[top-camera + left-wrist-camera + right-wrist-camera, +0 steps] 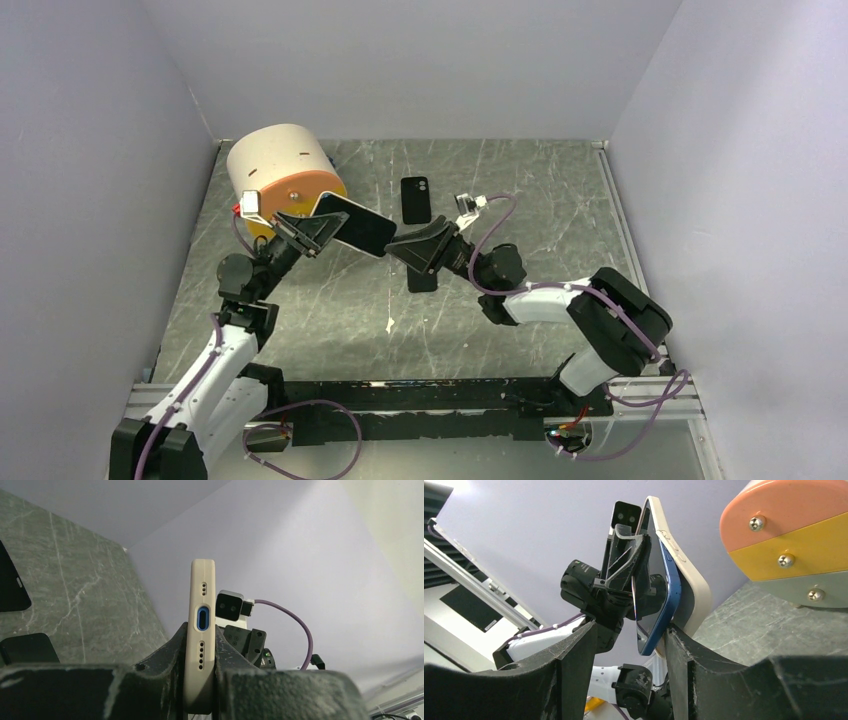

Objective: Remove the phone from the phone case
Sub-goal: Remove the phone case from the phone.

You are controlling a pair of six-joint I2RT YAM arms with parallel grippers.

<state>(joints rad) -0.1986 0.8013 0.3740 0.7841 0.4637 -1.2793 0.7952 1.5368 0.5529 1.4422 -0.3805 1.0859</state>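
A blue phone (pixel 671 587) sits in a cream case (pixel 698 587), and its lower corner has lifted out of the case. My left gripper (pixel 305 230) is shut on the cased phone (pixel 356 223) and holds it above the table. The left wrist view shows the case's bottom edge (pixel 202 580) clamped upright between the left gripper's (pixel 201 630) jaws. My right gripper (pixel 412 250) is at the phone's right end. In its wrist view the right gripper (pixel 630 627) is open, with the phone's loose corner between the jaws and one fingertip (pixel 672 636) against the case.
A cream drum with an orange end (pixel 282 165) lies at the back left and shows in the right wrist view (pixel 789 540). A black phone (pixel 416 199) lies on the table behind the grippers. A dark flat object (pixel 422 281) lies under the right gripper. Grey walls enclose the table.
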